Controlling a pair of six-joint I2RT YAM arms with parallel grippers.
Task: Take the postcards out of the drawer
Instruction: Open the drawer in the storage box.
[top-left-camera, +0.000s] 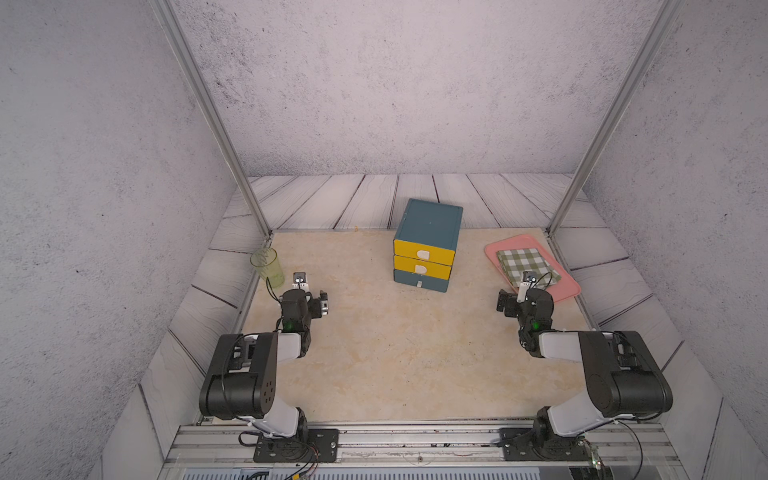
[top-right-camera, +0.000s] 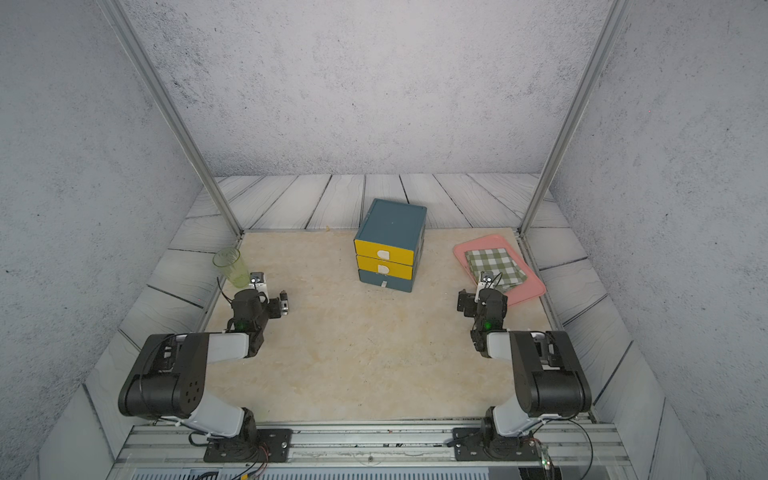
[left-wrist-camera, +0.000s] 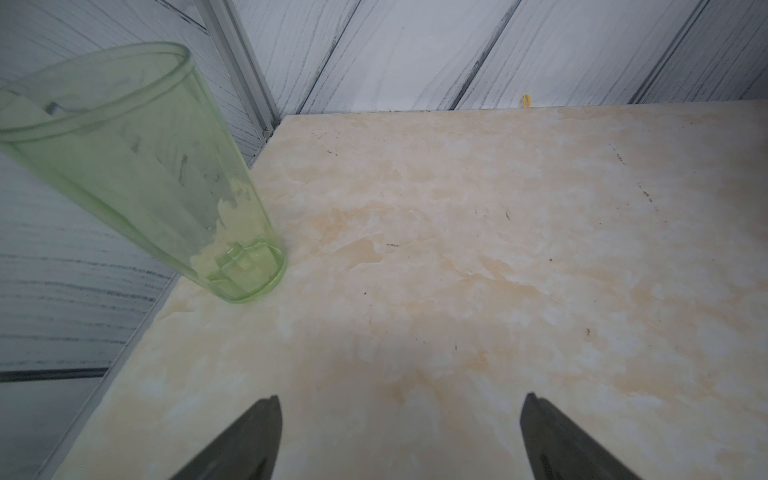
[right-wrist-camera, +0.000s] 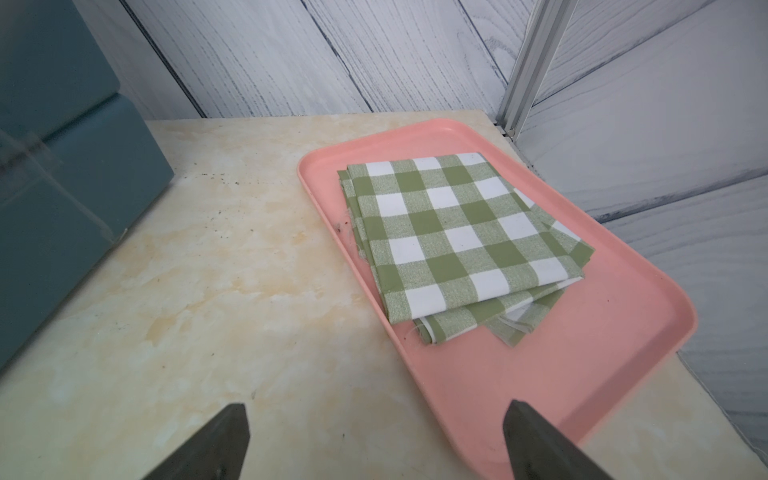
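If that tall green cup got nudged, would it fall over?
Probably: the green cup is tall and narrows to a small base, so a high push likely tips it. It looks thin, translucent and empty, so probably light.

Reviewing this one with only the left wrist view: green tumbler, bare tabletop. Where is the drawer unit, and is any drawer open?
Observer: The drawer unit stands mid-table toward the back; all three drawers look shut.
Operator: Any postcards in sight?
Observer: None in any view; the pink tray holds only a folded green-checked cloth.
Operator: And the right gripper?
Observer: The right gripper is open and empty, at the tray's near edge.
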